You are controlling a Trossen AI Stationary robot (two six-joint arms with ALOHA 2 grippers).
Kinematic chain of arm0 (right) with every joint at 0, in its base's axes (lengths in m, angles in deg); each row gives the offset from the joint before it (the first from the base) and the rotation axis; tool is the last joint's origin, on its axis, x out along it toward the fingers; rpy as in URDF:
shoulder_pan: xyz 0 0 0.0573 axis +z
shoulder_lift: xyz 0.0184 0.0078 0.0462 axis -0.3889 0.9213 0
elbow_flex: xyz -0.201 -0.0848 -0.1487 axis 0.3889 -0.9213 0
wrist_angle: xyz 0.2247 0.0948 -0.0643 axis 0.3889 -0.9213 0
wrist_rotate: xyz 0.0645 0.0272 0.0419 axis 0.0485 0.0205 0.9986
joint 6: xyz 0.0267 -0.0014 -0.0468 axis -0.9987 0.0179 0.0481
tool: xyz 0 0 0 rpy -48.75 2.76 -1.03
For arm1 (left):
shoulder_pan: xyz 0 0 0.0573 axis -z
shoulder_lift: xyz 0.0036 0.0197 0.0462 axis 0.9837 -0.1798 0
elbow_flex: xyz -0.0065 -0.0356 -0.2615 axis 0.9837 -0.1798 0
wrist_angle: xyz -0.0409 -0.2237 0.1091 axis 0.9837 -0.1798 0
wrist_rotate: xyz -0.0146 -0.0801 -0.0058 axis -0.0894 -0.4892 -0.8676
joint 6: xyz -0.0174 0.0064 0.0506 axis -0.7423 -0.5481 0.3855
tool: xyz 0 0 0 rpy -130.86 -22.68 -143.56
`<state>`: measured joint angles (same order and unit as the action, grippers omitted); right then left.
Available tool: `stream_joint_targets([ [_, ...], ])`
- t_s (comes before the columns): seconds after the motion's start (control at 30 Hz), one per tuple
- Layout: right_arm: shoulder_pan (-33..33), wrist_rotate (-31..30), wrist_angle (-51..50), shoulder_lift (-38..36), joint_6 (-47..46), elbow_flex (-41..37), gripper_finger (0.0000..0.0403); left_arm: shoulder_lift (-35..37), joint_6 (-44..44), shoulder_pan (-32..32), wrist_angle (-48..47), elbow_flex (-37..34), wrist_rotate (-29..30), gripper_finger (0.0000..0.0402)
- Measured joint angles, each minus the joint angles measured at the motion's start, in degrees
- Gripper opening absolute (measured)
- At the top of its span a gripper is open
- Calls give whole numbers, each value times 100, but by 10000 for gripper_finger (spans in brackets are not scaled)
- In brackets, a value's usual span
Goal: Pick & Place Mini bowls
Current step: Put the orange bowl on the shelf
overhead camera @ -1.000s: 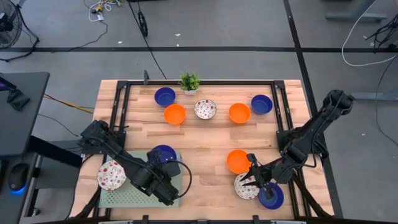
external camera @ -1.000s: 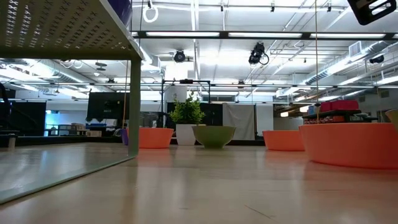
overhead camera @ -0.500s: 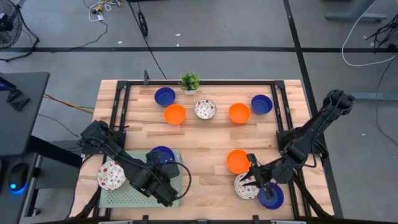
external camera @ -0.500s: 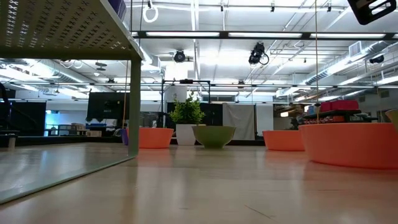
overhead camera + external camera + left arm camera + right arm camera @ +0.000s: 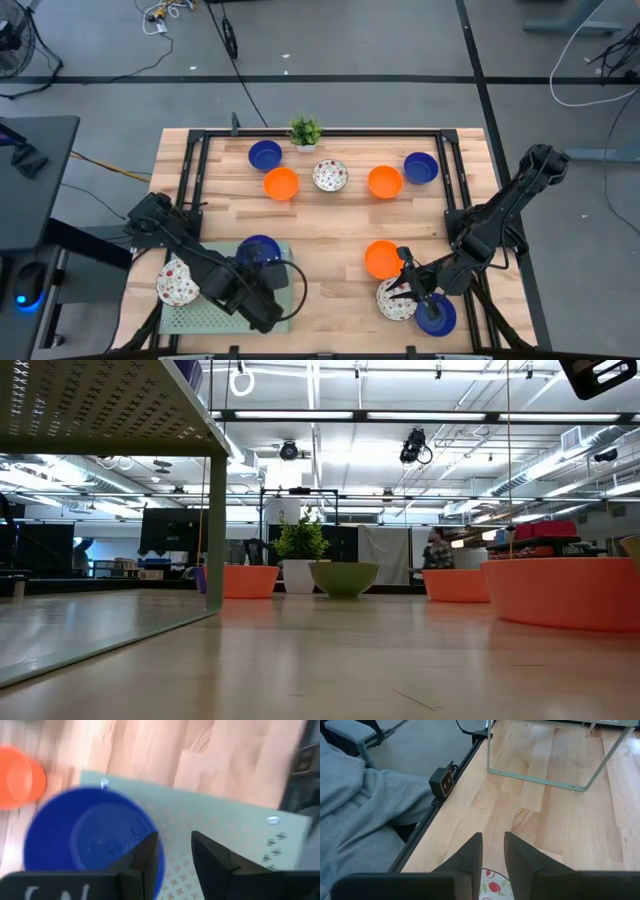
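I see a blue bowl [image 5: 259,249] sitting on the green tray [image 5: 190,315] at my near left of the bench [image 5: 330,225], with a speckled bowl [image 5: 177,283] also on the tray beside it. Left gripper [image 5: 175,851] hangs right over the blue bowl's rim, jaws spread, one finger just inside the rim, nothing pinched. Near right: orange bowl [image 5: 381,259], a second speckled bowl [image 5: 395,300] and another blue bowl [image 5: 436,316] clustered close. Right gripper [image 5: 492,849] sits over that speckled bowl, jaws narrowly apart; can't tell if they pinch its rim. Far row along the back: blue [image 5: 264,154], orange [image 5: 281,183], speckled [image 5: 330,175], orange [image 5: 385,182], blue [image 5: 421,167]. Small plant [image 5: 305,130] at the back edge, near the far blue bowl.
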<state>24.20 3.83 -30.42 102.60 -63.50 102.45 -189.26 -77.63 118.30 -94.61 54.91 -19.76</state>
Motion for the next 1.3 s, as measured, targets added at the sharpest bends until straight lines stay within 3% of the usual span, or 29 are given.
stream_joint_targets([
  [0.17,1,0,0,0,20,0,84,4,480,254,-4,472,803,129],
  [0.37,1,0,0,0,23,0,84,7,1416,599,-36,582,2165,127],
  [0.57,1,0,2,0,42,0,84,169,2119,427,93,582,2560,126],
  [0.77,0,-2,101,0,42,0,84,612,2746,-335,194,580,2320,126],
  [0.93,1,-2,194,-2,42,0,84,958,3254,-1355,668,447,1882,126],
  [1.17,6,0,192,0,-13,0,84,1425,4078,-3081,2309,-1030,270,126],
  [1.3,6,0,179,-1,-9,0,84,1467,3766,-3929,2843,-1828,12,126],
])
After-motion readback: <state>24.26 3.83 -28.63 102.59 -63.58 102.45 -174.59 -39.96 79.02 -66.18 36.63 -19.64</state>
